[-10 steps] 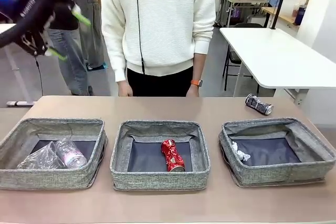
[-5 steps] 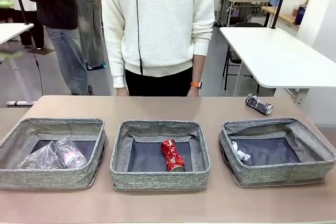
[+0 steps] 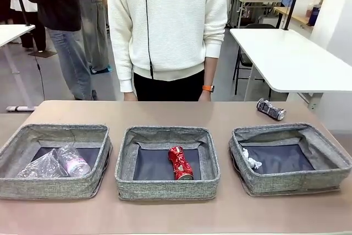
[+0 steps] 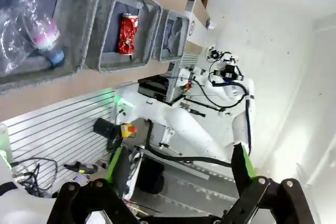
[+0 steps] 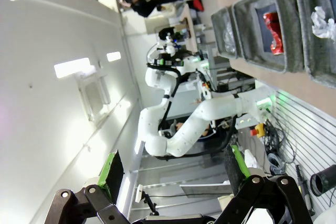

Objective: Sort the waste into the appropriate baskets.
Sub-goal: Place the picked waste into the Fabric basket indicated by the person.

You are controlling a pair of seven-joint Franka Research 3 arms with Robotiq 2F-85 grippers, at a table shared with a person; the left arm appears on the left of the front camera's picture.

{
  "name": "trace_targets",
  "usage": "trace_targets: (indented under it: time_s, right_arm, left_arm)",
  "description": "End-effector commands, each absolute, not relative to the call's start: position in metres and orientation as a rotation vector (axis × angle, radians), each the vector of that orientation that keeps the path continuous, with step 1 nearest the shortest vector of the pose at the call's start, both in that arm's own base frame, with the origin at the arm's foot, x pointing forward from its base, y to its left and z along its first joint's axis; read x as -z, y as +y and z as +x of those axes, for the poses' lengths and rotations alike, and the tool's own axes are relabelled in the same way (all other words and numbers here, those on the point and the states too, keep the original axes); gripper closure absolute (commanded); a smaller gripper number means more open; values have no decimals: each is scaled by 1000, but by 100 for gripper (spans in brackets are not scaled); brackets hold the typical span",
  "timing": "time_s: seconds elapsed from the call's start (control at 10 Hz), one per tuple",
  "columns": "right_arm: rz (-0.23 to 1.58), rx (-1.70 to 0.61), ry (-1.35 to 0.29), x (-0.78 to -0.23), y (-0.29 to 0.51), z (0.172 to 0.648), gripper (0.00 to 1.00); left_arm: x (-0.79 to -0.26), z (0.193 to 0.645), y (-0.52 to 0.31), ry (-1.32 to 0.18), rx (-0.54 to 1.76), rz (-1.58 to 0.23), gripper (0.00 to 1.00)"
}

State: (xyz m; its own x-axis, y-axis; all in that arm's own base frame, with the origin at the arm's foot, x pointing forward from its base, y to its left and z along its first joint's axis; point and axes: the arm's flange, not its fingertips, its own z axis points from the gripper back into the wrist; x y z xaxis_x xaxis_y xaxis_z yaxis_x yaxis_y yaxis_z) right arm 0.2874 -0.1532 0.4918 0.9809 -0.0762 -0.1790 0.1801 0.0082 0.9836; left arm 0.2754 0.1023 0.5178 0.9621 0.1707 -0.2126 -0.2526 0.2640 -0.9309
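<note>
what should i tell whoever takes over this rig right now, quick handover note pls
Left gripper: open, holding nothing, raised well off the table.
Right gripper: open, holding nothing, also pulled back.
Left basket: clear plastic wrap and pink-labelled bottle.
Middle basket: crushed red can.
Right basket: crumpled white paper.
Done: those four pieces are binned.
Left: the crushed dark-silver can lies on the table beyond the right basket; it likely belongs with the red can.
The person stands at the far edge.
</note>
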Motion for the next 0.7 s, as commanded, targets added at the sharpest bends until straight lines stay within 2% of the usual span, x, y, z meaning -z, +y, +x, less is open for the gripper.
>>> trace_targets:
  time_s: [0.0, 0.6]
  right_arm:
    - [1561, 206, 88, -498, -154, 287, 0]
    - [1561, 206, 88, -498, -154, 287, 0]
  left_arm:
    - [-529, 280, 98, 58, -245, -1247, 0]
    - [-529, 280, 98, 58, -245, -1247, 0]
